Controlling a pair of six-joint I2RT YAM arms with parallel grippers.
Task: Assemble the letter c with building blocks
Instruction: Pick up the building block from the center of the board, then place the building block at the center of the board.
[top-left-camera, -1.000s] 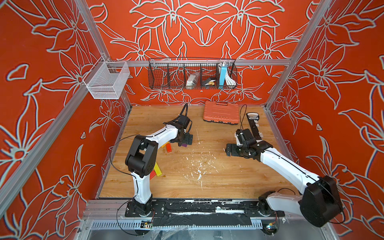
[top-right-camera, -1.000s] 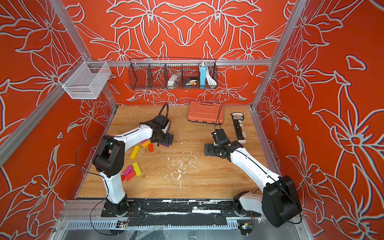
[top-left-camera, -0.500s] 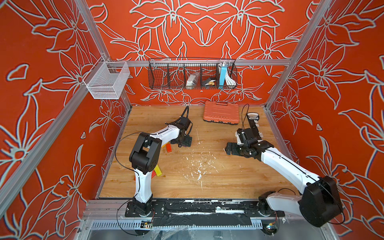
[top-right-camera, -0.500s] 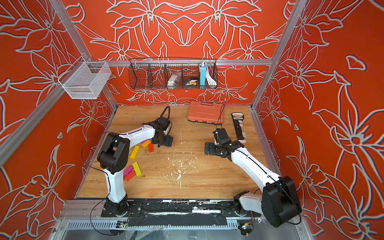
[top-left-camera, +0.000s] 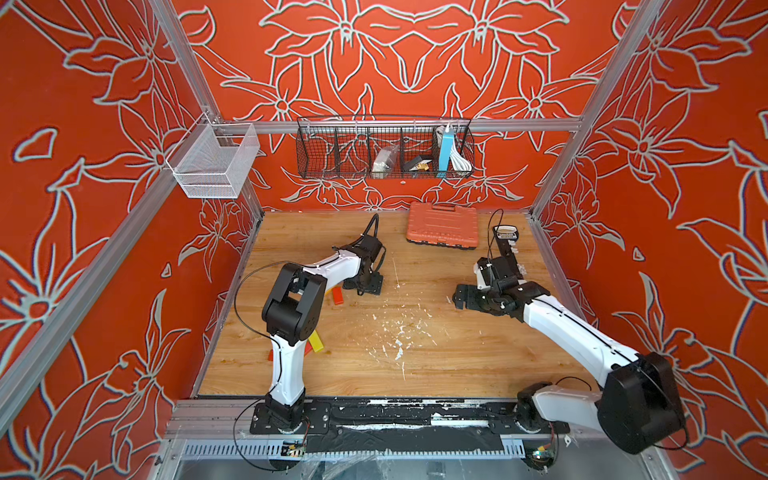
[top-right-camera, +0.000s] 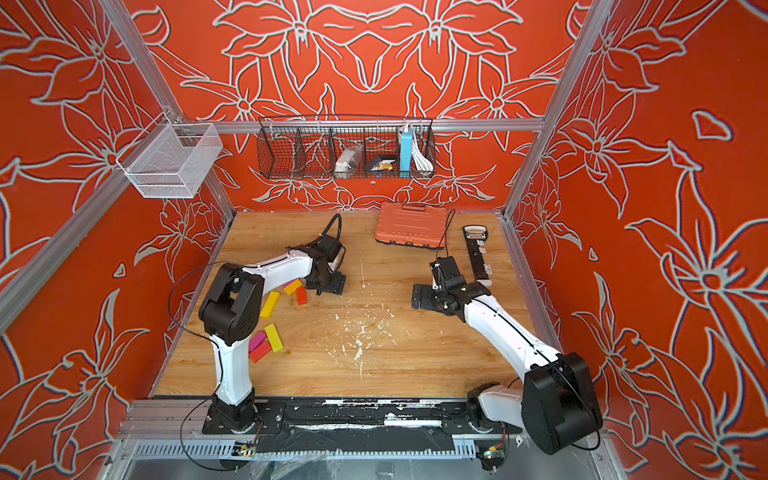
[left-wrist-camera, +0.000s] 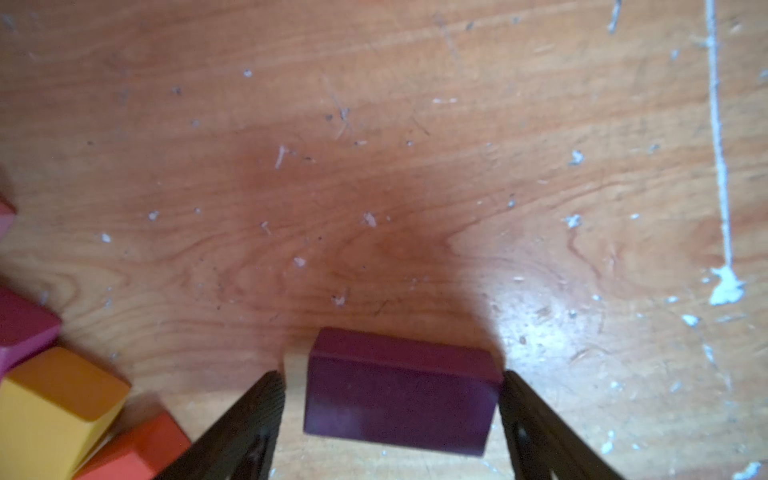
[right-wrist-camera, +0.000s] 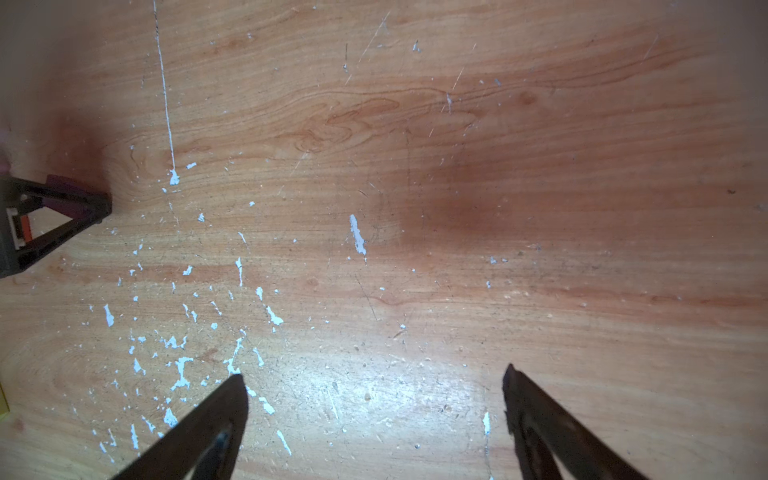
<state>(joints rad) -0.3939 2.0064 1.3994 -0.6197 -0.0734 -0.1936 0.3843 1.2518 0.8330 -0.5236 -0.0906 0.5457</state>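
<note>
nearest me, by the left arm's base, a yellow block, a pink block and a red block lie bunched on the desk. i'd call them loose stock, with no c begun. a little farther lie a long yellow bar, an orange-topped block and a red-orange block, scattered. just right of them the left gripper is down at the desk, jaws partly open either side of a purple block, dark and matte, flat on its broad face. a sliver of gap on one side suggests it isn't clamped. across, the right gripper hangs wide open and empty over bare wood, likely waiting. farthest, the orange tool case sits out of the way.
</note>
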